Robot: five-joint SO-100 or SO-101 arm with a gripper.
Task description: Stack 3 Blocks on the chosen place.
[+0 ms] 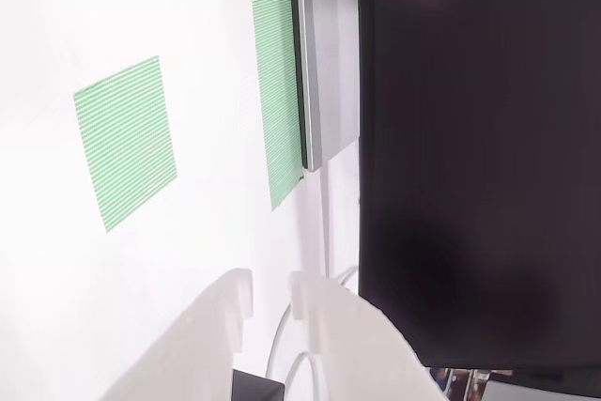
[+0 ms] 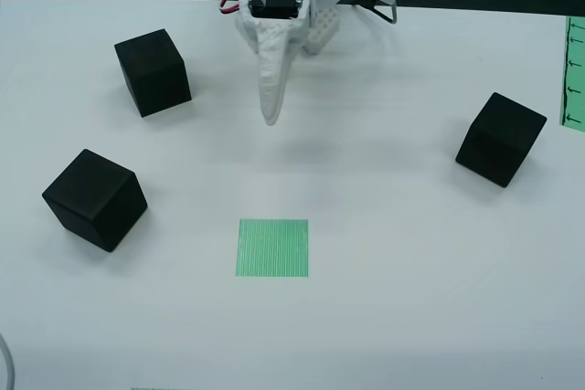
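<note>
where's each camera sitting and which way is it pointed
View that rides on the hand: mounted on the arm, looking past the white fingers at the white table, the green striped patch, a longer green strip and a black panel.
View from above: fixed, looking down at the table and facing the hand, with three black blocks around it.
Shared: the green striped patch and the hand.

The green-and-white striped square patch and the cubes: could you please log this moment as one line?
striped square patch: bare | three matte black cubes: apart on white table | white hand: empty, above table
</note>
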